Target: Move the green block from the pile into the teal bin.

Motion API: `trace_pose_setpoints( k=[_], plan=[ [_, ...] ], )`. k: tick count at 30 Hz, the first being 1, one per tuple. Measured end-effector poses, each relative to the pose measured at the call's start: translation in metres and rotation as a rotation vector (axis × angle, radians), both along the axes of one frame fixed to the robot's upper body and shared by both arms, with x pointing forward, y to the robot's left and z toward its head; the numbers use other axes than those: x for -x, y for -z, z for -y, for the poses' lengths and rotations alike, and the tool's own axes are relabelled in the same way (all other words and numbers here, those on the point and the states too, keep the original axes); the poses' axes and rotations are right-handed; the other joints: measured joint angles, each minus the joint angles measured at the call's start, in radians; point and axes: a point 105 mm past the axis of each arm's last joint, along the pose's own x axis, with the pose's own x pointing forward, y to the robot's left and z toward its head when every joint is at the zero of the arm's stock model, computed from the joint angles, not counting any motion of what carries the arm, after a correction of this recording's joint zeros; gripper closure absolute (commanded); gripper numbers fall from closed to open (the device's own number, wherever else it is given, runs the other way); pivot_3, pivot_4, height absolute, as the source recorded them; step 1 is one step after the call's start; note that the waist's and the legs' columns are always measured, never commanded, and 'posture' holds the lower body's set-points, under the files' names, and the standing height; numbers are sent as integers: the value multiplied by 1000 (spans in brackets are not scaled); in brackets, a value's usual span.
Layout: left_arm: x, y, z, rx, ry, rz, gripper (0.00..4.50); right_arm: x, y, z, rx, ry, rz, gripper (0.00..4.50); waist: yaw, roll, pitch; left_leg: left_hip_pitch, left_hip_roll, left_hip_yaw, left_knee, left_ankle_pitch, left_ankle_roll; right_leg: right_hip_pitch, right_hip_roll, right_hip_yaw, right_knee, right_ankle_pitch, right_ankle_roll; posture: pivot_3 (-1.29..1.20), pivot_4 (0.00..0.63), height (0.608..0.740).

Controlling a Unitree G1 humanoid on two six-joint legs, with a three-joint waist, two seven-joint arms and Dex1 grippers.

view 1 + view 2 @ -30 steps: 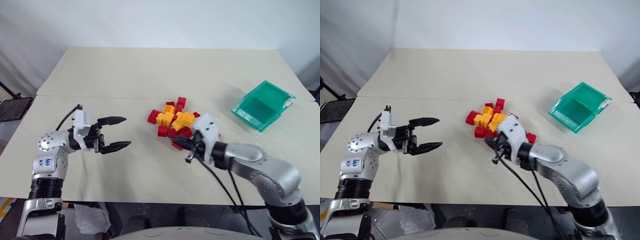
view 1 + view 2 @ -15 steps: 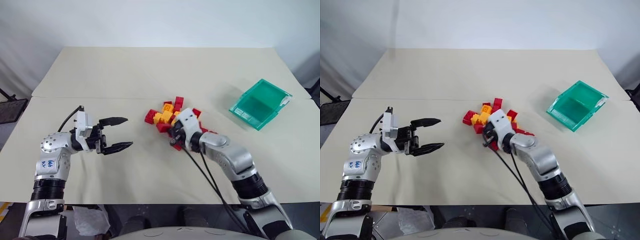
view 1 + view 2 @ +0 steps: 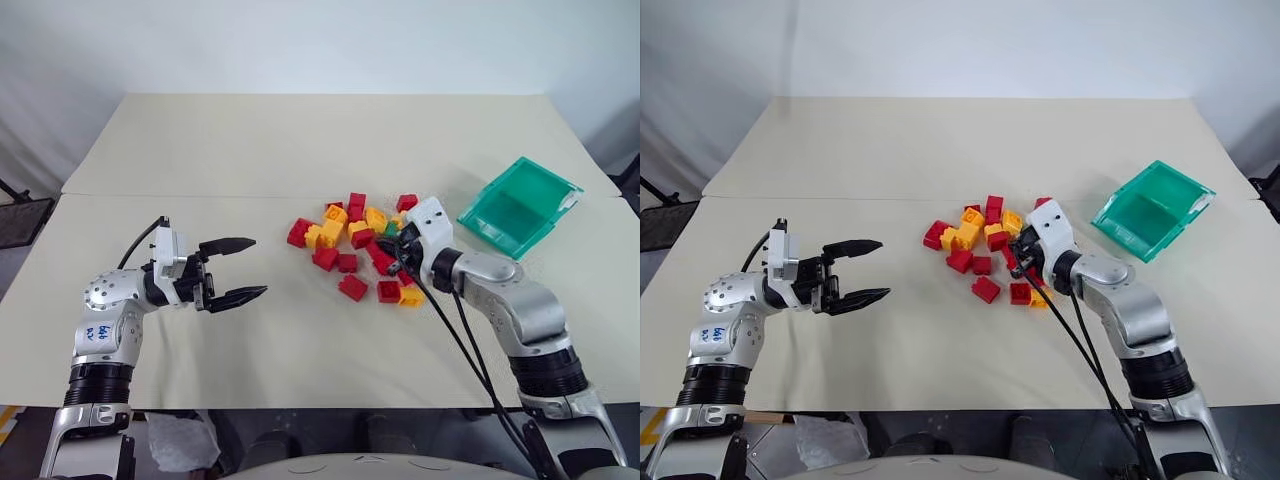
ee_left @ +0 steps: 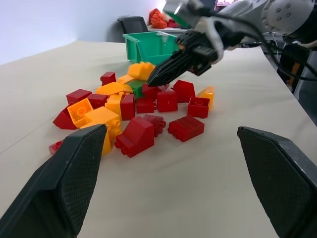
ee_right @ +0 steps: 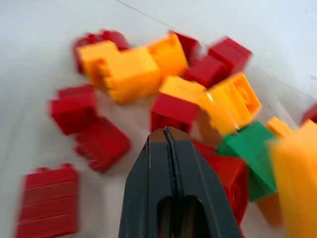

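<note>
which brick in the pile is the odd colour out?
The green block: the single green brick in the pile, the rest red or yellow. It sits on the bin side, right by the shut right gripper.

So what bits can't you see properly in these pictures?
- Green block: partly hidden by red and yellow bricks in the right wrist view; a speck beside the right gripper in the head views.
- Pile: bricks under the right gripper are covered.
- Teal bin: the right gripper hides part of it in the left wrist view.
</note>
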Motion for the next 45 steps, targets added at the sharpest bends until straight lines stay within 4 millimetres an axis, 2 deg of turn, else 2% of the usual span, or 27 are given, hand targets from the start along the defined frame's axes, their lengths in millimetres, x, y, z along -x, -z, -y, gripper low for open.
trace_pose_setpoints(
  k=[2, 6, 10, 15, 23, 31, 36, 38, 45],
  plan=[
    [0, 0, 0, 0, -1, 2, 0, -4, -6, 4, -8, 20, 11, 4486, 1, 0, 0, 0, 0, 0, 0, 0, 0, 0, 0, 0, 0, 0, 0, 0, 150, 740],
    [0, 0, 0, 3, -5, 1, 0, -26, -22, 26, 18, 107, 60, 4486, -1, 0, 0, 0, 0, 0, 0, 0, 0, 0, 0, 0, 0, 0, 0, 0, 150, 740],
    [-1, 0, 1, 7, -9, 1, 0, -50, -15, 43, 73, 182, 61, 4486, 0, 0, 0, 0, 0, 1, 0, 0, 0, -1, 0, 0, 0, 0, 0, 0, 150, 740],
    [-3, -1, 1, 10, -11, 5, 0, -61, -15, 47, 132, 165, 81, 4486, 2, 0, 0, 0, 0, 1, 0, 0, 0, 0, -1, 0, 0, 0, 0, 0, 150, 740],
    [-3, -1, 1, 13, -20, 6, 0, -33, -12, 52, 234, 59, 28, 4486, 10, 0, 0, 0, -1, -3, 1, -2, 3, 4, -3, -5, -2, 0, 0, 0, 150, 740],
    [-4, -2, 1, 14, -24, 5, 0, -5, -10, 73, 307, 30, -41, 4486, 15, 0, 0, 0, -2, -4, 1, -2, 3, 6, -4, -10, -4, 0, 0, 0, 150, 740],
    [-5, -3, 1, 15, -24, 14, 0, 2, -15, 92, 301, 77, -34, 4486, 32, 0, 0, 0, -2, -4, 3, -2, 3, 6, -4, -10, -5, 1, 1, 0, 150, 740],
    [-5, -3, 1, 15, -23, 15, 0, 12, -14, 98, 309, 72, -57, 4486, 34, 0, 0, 0, -2, -4, 2, -2, 3, 6, -4, -11, -5, 1, 1, 0, 150, 740],
    [-5, -3, 1, 12, -22, 15, 0, 44, 4, 132, 253, 98, -205, 4486, 30, 2, 2, 0, -1, -1, 2, -3, 3, 5, -3, -11, -5, 1, 2, 0, 150, 740]
  ],
)
